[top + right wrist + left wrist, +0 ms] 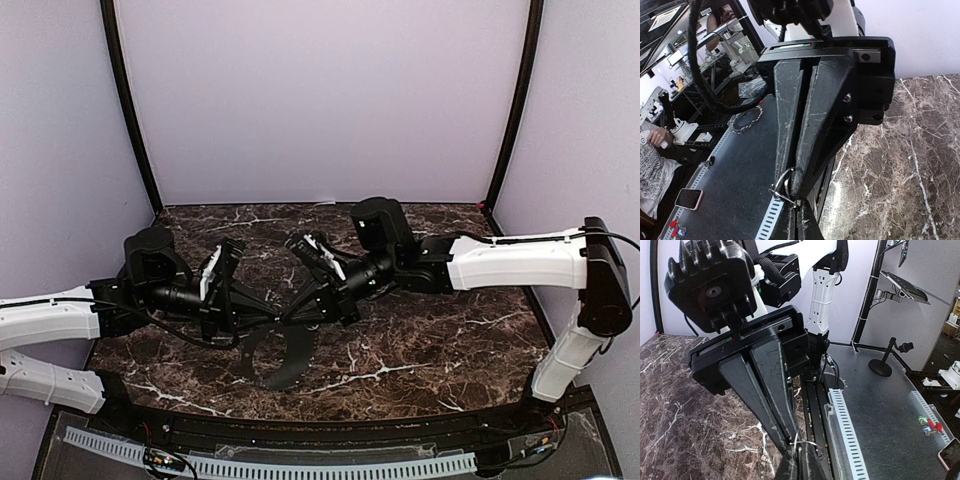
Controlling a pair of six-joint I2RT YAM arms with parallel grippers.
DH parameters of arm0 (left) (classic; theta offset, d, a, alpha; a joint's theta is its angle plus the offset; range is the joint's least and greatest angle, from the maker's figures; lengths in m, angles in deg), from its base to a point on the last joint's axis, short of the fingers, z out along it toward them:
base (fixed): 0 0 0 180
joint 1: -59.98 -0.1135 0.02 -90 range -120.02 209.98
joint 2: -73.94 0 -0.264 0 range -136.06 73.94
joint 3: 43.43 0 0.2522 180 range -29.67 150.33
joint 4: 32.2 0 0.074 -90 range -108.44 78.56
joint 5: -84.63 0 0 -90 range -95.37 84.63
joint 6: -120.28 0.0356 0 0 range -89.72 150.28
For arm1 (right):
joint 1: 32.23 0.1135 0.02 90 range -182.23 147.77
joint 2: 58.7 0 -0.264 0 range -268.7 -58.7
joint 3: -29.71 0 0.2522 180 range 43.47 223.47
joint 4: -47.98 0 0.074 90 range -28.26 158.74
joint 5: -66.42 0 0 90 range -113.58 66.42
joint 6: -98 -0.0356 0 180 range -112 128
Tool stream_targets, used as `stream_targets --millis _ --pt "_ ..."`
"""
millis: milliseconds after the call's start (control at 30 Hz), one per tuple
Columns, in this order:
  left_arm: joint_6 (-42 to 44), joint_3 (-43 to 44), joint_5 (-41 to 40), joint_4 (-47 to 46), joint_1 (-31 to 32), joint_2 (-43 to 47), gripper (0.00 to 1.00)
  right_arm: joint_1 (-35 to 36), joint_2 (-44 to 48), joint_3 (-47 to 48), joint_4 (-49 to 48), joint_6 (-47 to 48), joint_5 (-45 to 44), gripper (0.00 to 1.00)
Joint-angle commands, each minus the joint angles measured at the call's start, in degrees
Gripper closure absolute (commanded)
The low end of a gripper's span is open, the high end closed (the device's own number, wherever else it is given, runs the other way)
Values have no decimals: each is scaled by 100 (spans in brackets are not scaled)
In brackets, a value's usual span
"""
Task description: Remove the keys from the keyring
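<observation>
**Keyring** (pixel 781 189): a small loop of grey metal wire. It is held clear of the marble tabletop (pixel 430 340), above its middle and towards its near edge. No key can be made out on it.

**Left gripper** (pixel 790 194): extended from the tabletop's left side. The fingers are clenched, and the wire loop is nipped at their very tips.

**Right gripper** (pixel 789 439): extended from the tabletop's right side and set tip to tip with the left. The fingers are pressed together at the same loop. Wire is caught between them.

**Stage, as judged:** the ring is approached from both sides, to be worked open or a key slid off.

**Hazards noted:**
- Slip. So thin a wire is held only at the fingertips. A pull by either arm may draw it out, and the ring would be dropped onto the tabletop or past its near edge.
- Distortion. If the arms are drawn apart hard, the coil may be bent rather than opened.
- Collision. The fingertips are set almost touching, so they would be knocked together by a small misalignment.
</observation>
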Motion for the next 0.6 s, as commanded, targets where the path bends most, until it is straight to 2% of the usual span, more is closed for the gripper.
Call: stream_targets --millis 0,133,233,367,567 --pt "494 274 -767 392 5 164 100 14 -169 226 561 262 -350 100" --pt "740 308 -1138 628 137 166 100 -50 -212 217 660 240 -476 99" --pt "812 291 -1099 608 194 174 100 -70 -182 109 464 153 -312 89" --pt "814 290 -973 480 209 167 100 -88 -183 2 178 81 -56 80" --pt "824 342 -884 447 209 51 100 -121 -222 -140 -200 -55 88 79"
